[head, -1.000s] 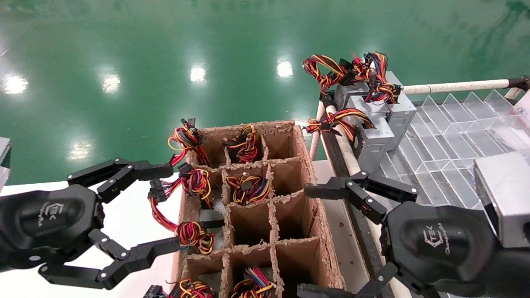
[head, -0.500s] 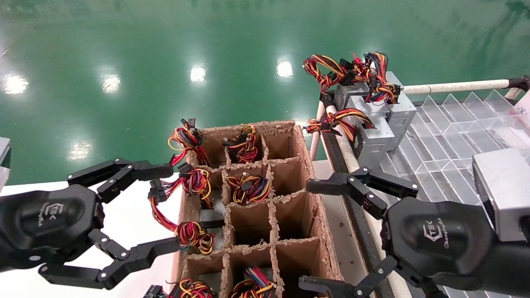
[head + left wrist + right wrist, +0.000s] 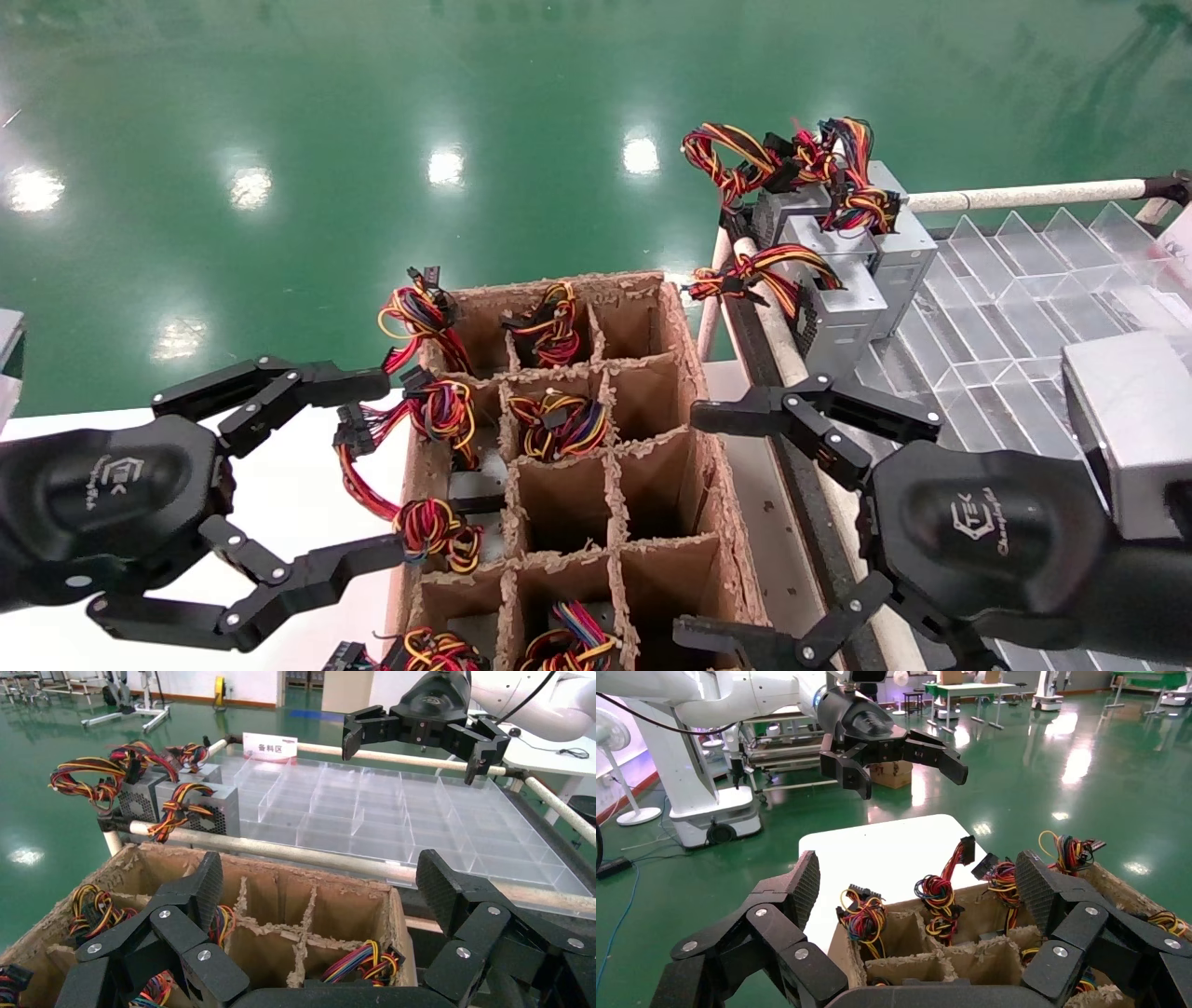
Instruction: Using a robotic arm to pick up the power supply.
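Observation:
My right gripper (image 3: pixel 694 527), the robotic arm with a grey metal box (image 3: pixel 1127 429) at its wrist, hangs open beside the right wall of a cardboard carton (image 3: pixel 684 345), holding nothing. Across the carton, in the left column's third cell, stands the power supply (image 3: pixel 433 531). Its coiled red, yellow, purple and black wires and a black connector stick out; its grey body is mostly hidden. The right wrist view shows that bundle (image 3: pixel 938 888) straight ahead of the open gripper (image 3: pixel 919 881). My left gripper (image 3: pixel 372 466) is parked open at the carton's left side, its lower fingertip close to the bundle (image 3: pixel 365 962).
Other cells hold like wire bundles (image 3: pixel 559 424); the right column shows bare cardboard. A clear divided tray (image 3: pixel 1006 308) on the right carries three grey boxes (image 3: pixel 838 317) with wires, behind a pale rail (image 3: pixel 1024 196). The carton stands on a white table (image 3: pixel 279 485).
My right hand has crept slightly forward and right along the carton's right wall, and its lower finger shows more. The left gripper and the wire bundles have not moved.

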Tool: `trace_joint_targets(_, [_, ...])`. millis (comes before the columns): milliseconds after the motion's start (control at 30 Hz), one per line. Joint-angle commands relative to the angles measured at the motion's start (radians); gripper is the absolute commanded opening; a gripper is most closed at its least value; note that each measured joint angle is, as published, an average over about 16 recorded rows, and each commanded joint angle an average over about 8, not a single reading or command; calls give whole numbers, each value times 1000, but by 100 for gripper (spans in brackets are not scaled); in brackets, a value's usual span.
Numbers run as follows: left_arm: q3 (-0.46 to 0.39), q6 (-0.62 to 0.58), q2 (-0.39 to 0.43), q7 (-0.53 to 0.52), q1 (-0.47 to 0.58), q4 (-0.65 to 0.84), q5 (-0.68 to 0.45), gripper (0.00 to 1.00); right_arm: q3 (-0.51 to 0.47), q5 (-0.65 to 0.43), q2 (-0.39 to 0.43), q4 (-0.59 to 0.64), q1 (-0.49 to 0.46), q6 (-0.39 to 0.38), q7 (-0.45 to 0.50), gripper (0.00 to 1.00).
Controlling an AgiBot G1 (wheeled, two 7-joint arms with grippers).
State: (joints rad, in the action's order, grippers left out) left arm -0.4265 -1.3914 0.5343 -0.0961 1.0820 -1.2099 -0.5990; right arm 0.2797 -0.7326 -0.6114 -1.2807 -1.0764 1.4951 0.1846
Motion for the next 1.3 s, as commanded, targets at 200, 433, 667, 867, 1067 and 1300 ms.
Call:
trace_joint_targets(200, [0, 0, 0, 0, 0, 0, 0, 100, 0, -1, 0, 1, -1, 0, -1, 100])
trace_joint_targets(433, [0, 0, 0, 0, 0, 0, 0, 100, 0, -1, 0, 1, -1, 0, -1, 100])
trace_joint_targets(667, [0, 0, 0, 0, 0, 0, 0, 100, 0, -1, 0, 2, -1, 0, -1, 100])
trace_joint_targets(867, [0, 0, 0, 0, 0, 0, 0, 100, 0, -2, 0, 2, -2, 0, -1, 100])
trace_joint_targets(1067, [0, 0, 0, 0, 0, 0, 0, 100, 0, -2, 0, 2, -2, 0, -1, 100])
trace_joint_targets(1300, [0, 0, 0, 0, 0, 0, 0, 100, 0, -2, 0, 2, -2, 0, -1, 100])
